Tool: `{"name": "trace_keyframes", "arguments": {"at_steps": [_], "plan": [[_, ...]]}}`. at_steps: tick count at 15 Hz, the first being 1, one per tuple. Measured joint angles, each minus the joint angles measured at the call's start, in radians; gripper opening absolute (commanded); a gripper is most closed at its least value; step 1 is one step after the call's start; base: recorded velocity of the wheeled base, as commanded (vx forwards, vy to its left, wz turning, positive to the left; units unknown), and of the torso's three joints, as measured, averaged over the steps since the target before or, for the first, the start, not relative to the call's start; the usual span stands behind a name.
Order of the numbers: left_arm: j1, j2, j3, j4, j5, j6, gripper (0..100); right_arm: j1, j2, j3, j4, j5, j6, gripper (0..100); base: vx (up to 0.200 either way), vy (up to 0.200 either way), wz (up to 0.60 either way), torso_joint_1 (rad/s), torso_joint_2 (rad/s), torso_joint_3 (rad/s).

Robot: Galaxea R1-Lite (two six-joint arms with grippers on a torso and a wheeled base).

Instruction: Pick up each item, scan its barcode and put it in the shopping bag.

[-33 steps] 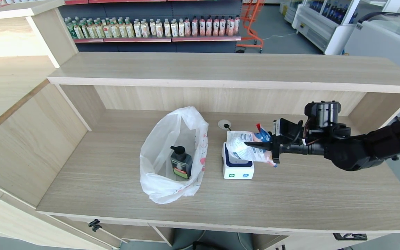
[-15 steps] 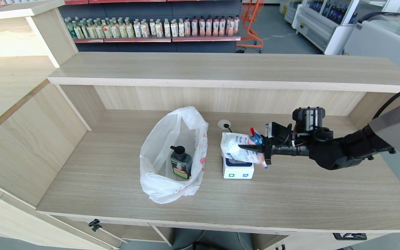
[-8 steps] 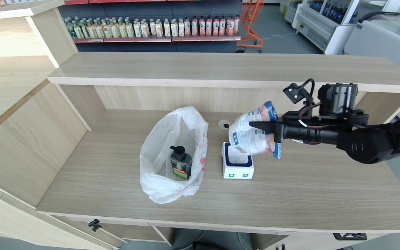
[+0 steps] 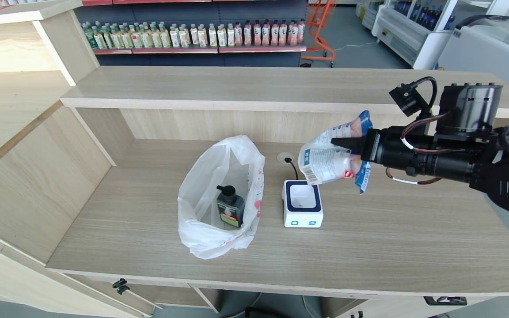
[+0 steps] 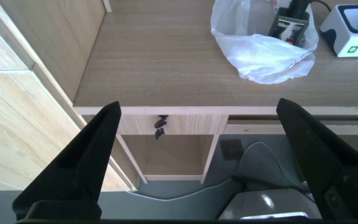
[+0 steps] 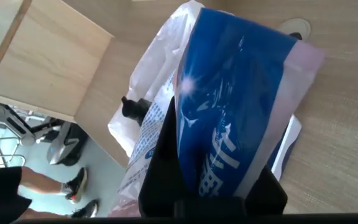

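My right gripper (image 4: 340, 143) is shut on a blue, white and pink snack packet (image 4: 327, 161), holding it in the air above and just right of the white barcode scanner (image 4: 302, 209). The right wrist view has the packet (image 6: 235, 124) close up between the fingers. The white shopping bag (image 4: 219, 194) stands open left of the scanner, with a dark pump bottle (image 4: 230, 206) upright inside. My left gripper (image 5: 197, 162) hangs open below the counter's front edge, nothing between its fingers; the bag (image 5: 263, 43) and scanner (image 5: 351, 22) show beyond it.
The wooden counter (image 4: 369, 238) has a raised back shelf (image 4: 281, 88) and a side wall on the left. A cable grommet (image 4: 285, 157) sits behind the scanner. Drawers with dark handles (image 5: 160, 126) lie under the front edge.
My right arm lifted the packet up off the scanner and drew it back to the right, turning it on its side. The scanner's top is now uncovered.
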Motion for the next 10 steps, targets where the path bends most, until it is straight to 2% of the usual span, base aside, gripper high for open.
{"name": "trace_keyframes", "arguments": {"at_steps": [6, 10], "plan": [[0.000, 0.000, 0.000, 0.000, 0.000, 0.000, 100, 0.069, -0.001, 0.000, 0.003, 0.000, 0.046, 0, 0.000, 0.000, 0.00, 0.000, 0.00, 0.000], [0.000, 0.000, 0.000, 0.000, 0.000, 0.000, 100, 0.136, 0.076, -0.080, 0.001, -0.042, 0.046, 0, 0.000, 0.000, 0.00, 0.000, 0.00, 0.000]]}}
